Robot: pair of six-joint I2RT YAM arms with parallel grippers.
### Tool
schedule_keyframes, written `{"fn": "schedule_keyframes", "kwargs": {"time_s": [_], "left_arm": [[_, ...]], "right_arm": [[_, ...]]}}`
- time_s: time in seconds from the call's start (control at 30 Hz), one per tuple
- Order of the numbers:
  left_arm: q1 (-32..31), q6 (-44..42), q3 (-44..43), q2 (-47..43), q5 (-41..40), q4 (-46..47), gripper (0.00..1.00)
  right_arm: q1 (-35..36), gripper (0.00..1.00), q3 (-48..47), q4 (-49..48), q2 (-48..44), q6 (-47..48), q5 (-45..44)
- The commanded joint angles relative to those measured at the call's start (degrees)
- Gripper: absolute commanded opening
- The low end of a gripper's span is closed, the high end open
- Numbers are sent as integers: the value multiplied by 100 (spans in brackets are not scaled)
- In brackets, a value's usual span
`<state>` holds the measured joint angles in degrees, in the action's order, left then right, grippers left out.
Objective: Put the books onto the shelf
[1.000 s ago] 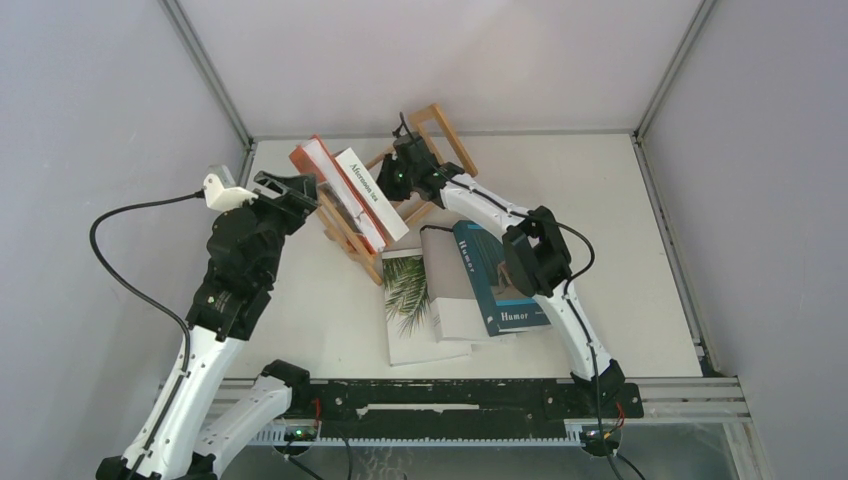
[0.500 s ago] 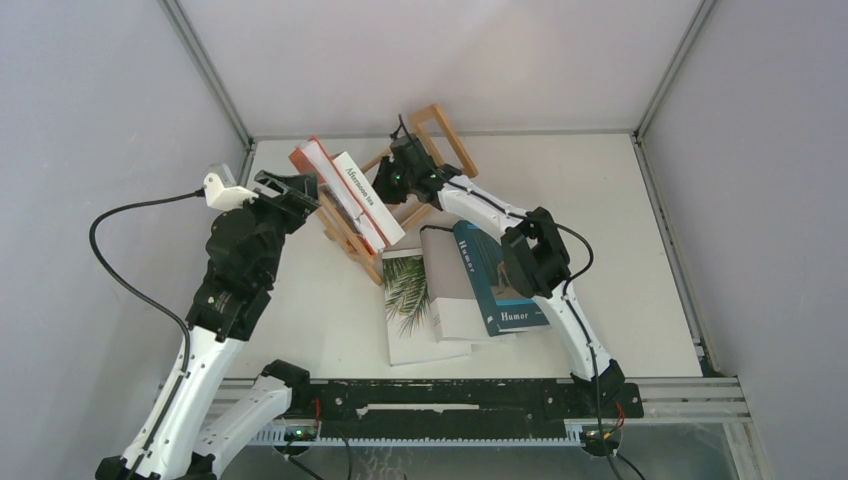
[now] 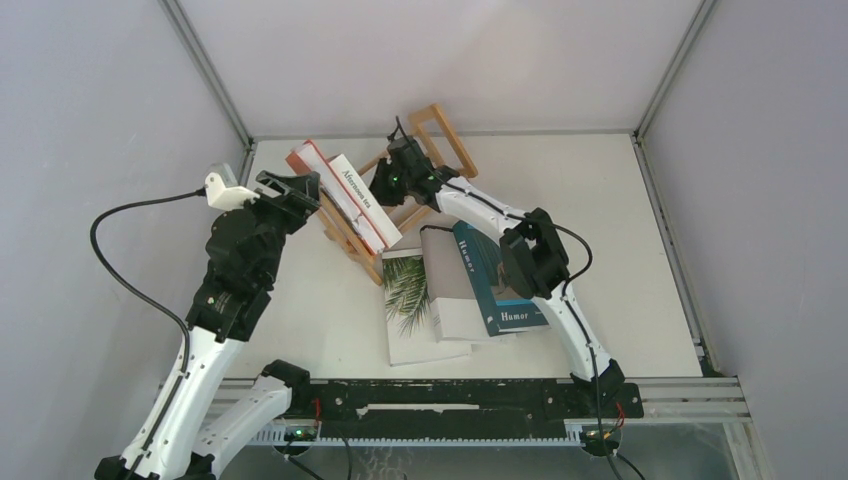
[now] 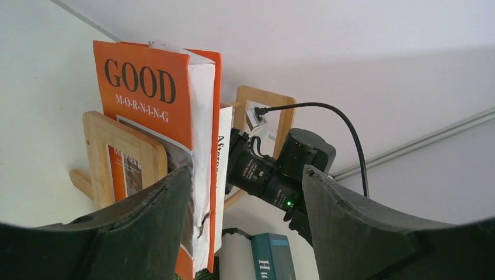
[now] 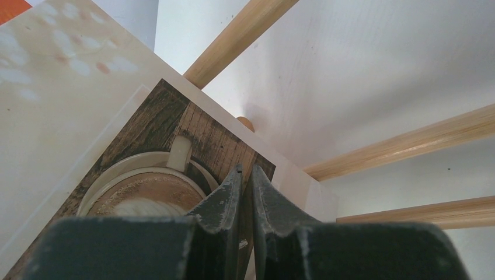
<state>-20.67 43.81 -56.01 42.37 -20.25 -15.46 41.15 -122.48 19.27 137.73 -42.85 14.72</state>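
Touching pressed-together right claw (image 5: 245, 175) to cup-picture book (image 5: 146, 175) beside orange Good Morning book (image 4: 146, 99) in wooden rack (image 4: 125, 140); holding left claw (image 4: 245, 175) spread at rack's 9 o'clock.

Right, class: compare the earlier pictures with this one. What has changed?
The right gripper eased left, pushing the white cup book against the orange book on the shelf. The left gripper and the palm-leaf book, grey book and teal book on the table stayed put.

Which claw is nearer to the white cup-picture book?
Right. The right claw is at the cover of the white book; the left claw is beyond the orange book, by the shelf end.
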Motion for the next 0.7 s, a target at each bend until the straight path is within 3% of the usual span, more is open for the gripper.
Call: {"fn": "schedule_keyframes", "kwargs": {"time_s": [0.0, 0.3, 0.67], "left_arm": [[-27, -195, -48, 12, 116, 259, 74], [-27, -274, -117, 50, 126, 167, 74], [-30, -507, -277, 78, 89, -57, 75]], "right_arm": [[56, 18, -293, -80, -106, -32, 44], [-108, 50, -496, 188, -224, 545, -391], [-174, 58, 37, 166, -876, 989, -902]]}}
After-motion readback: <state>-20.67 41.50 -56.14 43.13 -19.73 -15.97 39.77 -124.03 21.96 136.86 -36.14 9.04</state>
